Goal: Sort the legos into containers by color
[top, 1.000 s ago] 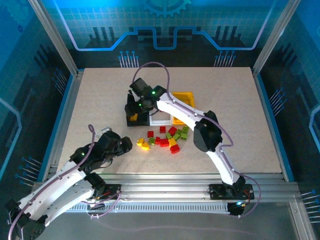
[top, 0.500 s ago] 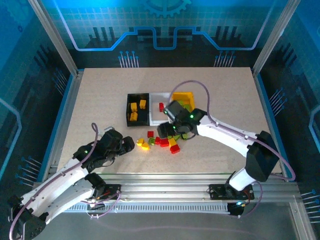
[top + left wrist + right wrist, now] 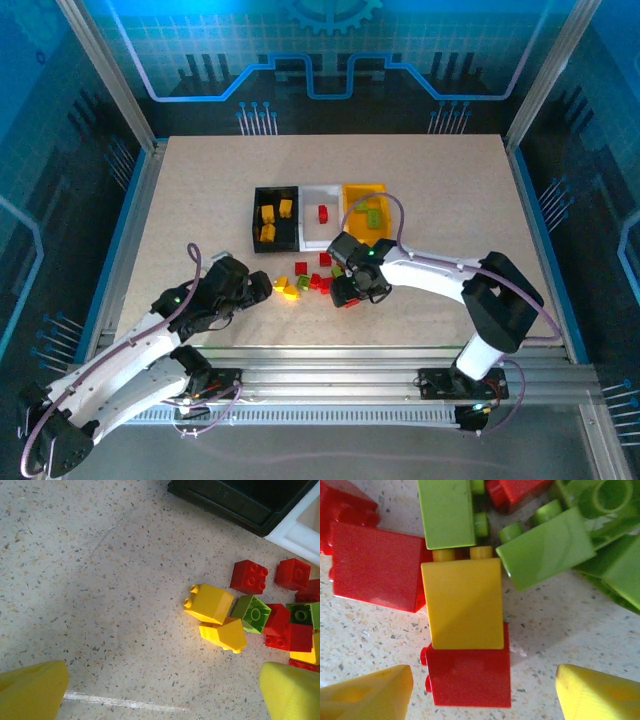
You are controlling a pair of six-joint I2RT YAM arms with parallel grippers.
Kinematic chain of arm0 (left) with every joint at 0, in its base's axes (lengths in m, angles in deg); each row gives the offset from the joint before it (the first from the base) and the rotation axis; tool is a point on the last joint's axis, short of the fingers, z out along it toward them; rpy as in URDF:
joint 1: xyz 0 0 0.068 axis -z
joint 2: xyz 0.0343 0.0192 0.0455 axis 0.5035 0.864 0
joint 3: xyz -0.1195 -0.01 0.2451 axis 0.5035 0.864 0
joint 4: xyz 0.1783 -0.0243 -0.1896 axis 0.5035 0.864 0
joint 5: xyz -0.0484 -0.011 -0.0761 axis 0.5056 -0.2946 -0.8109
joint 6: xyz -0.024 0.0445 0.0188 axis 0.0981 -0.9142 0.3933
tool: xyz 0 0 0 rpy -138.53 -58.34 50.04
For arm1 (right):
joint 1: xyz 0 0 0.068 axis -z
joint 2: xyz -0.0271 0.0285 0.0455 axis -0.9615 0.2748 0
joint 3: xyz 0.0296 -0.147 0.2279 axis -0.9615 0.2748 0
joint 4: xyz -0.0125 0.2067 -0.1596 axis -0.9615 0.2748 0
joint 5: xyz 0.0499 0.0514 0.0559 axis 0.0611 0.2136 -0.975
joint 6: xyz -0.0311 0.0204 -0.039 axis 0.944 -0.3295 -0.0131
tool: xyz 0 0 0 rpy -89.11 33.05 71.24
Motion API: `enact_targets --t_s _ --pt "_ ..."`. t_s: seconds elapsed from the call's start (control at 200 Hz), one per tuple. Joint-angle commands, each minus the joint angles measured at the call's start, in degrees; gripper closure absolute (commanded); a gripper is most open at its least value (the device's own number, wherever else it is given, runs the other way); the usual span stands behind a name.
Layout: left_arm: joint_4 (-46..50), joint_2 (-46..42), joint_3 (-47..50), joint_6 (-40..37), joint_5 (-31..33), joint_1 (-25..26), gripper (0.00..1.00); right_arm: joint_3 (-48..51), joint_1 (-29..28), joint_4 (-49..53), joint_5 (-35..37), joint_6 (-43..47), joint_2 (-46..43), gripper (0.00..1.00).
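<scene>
The tabletop (image 3: pixel 200 180) carries the black bin (image 3: pixel 256 220), white bin (image 3: pixel 318 235) and yellow bin (image 3: pixel 365 188), with the loose pile (image 3: pixel 310 280) just before them. My right pincer (image 3: pixel 484 690) hangs open, empty, over a yellow brick (image 3: pixel 465 602) touching a red brick (image 3: pixel 470 677); next, I reckon: lower, pinch the red one alone, carry it to the white bin

Right claw (image 3: pixel 346 292) withdrawn from above black bin (image 3: pixel 257 225), now lowered over loose legos (image 3: pixel 318 277) on bench (image 3: pixel 200 200), left claw (image 3: pixel 262 290) edged marginally forward

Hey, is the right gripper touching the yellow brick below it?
Apart. The right wrist view shows bare table between the yellow brick and both fingers of the right gripper.
</scene>
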Motion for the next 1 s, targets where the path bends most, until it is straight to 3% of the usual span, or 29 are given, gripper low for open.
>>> enact_targets --t_s 0.0,0.375,0.65,0.996 --pt "-0.58 0.38 0.79 0.26 -0.58 0.09 0.01 -1.14 -0.71 -0.67 0.50 0.03 2.68 0.26" --pt "-0.12 0.50 0.87 0.15 -0.71 0.09 0.01 -0.31 -1.06 -0.36 -0.01 0.46 0.75 0.55" --pt "-1.43 0.59 1.78 0.23 -1.30 0.09 0.01 -6.75 0.24 2.85 -1.27 3.50 -7.87 0.58" --pt "-0.94 0.73 1.79 0.38 -1.73 0.09 0.01 -35.39 7.50 5.49 -0.15 5.63 14.66 0.56"
